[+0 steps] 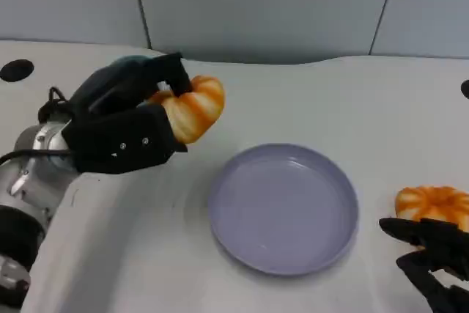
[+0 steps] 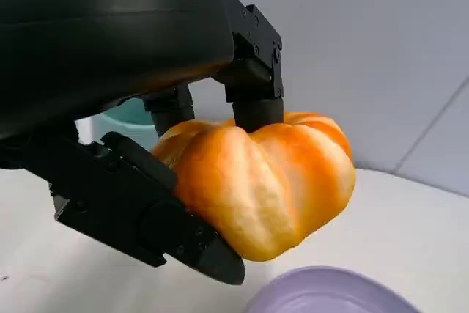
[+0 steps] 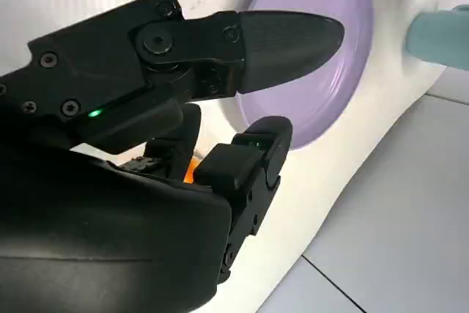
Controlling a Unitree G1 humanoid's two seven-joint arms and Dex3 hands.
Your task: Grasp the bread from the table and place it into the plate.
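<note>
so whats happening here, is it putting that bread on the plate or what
The robot's left hand grips an orange bread roll and holds it up off the table, to the side of the purple plate, not yet over it. The plate has nothing in it. A second bread roll lies on the table on the plate's other side, with the right hand just next to it, fingers apart and holding nothing.

We see a white table (image 1: 352, 93) with a curved far edge, lit evenly. Behind it stands a pale grey panelled wall (image 1: 264, 5) with dark seams. Two black spots (image 1: 16, 70), perhaps holes, mark the tabletop's edges.
</note>
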